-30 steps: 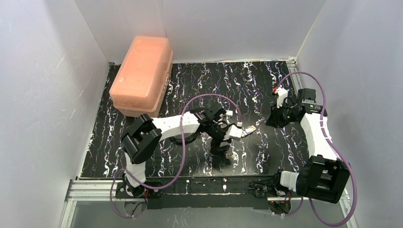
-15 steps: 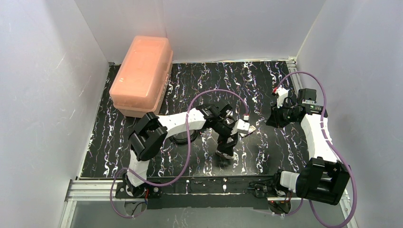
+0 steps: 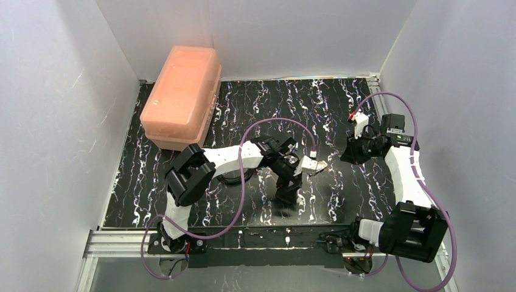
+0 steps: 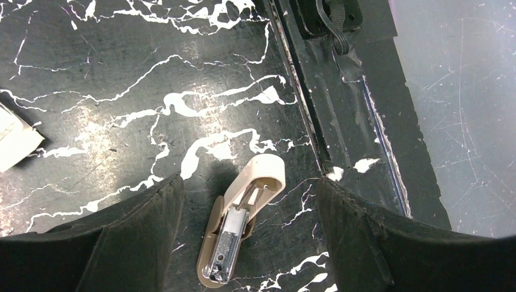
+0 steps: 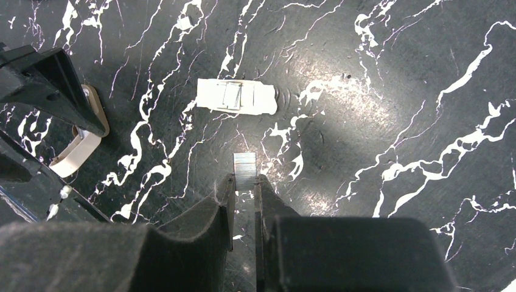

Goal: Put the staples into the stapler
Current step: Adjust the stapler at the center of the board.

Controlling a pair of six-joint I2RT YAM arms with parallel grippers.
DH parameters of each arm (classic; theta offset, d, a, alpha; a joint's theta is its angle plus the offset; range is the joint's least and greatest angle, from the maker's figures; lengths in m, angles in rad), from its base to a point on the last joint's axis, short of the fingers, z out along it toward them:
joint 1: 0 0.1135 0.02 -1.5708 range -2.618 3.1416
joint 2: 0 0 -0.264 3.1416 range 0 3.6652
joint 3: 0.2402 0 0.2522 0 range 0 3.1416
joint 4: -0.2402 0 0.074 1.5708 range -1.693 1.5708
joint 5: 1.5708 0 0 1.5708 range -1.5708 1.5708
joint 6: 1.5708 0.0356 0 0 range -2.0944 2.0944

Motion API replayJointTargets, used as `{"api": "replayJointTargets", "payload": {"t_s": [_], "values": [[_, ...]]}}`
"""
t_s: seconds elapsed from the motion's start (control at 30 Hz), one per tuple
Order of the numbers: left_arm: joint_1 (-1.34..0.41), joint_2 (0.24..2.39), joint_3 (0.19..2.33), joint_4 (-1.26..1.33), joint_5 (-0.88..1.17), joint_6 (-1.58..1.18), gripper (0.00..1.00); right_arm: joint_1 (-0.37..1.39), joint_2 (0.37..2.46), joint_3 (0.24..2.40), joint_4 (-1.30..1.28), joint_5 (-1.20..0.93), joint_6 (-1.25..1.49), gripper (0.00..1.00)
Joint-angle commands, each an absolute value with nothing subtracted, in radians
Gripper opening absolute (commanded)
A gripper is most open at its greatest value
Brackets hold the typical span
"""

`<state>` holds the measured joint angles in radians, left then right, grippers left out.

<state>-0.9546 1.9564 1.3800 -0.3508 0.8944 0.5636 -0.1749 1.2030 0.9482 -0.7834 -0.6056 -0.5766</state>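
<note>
**Loose stapler, thinly held strip – where the load could fail**

The stapler [image 4: 242, 222] lay hinged open on the black marbled table [image 5: 395, 91], metal channel up, between the widely parted fingers of the left gripper [image 4: 246, 185], which touched it on neither side. The right gripper [image 5: 244, 181], well apart from it, was closed on one end of the staples [image 5: 245, 165], and the rest of the strip jutted out in front.

The main risk was that nothing steadied the stapler – a strip pushed against the channel would probably shove it across the smooth table rather than seat. The strip was pinched only at its end, so a slightly skewed approach might bend it, snap it or twist it out of the jaws. The left gripper also crowded the stapler, so the two grippers might have knocked together there.

In the right wrist view a left finger [image 5: 55, 85] covered most of the stapler. From above it was hidden under that arm. Whether the channel already held staples could not be told, nor how much strip sat inside the jaws. A small white block [image 5: 236, 97] lay between strip and stapler.
</note>
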Motion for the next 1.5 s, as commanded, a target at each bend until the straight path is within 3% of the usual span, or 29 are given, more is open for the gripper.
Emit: {"api": "replayJointTargets", "payload": {"t_s": [0.0, 0.67, 1.03, 1.47], "values": [[-0.965, 1.931, 1.368, -0.374, 0.887, 0.558, 0.76, -0.180, 1.181, 0.931, -0.775, -0.621, -0.581, 0.05], [-0.973, 1.889, 1.324, -0.457, 1.014, 0.618, 0.67, -0.179, 1.193, 0.925, -0.765, -0.611, -0.581, 0.05], [-0.971, 1.857, 1.304, -0.575, 0.947, 0.714, 0.64, -0.179, 1.194, 0.923, -0.765, -0.604, -0.579, 0.05], [-0.968, 1.840, 1.332, -0.532, 0.803, 0.654, 0.73, -0.180, 1.181, 0.922, -0.773, -0.600, -0.581, 0.05]]}}
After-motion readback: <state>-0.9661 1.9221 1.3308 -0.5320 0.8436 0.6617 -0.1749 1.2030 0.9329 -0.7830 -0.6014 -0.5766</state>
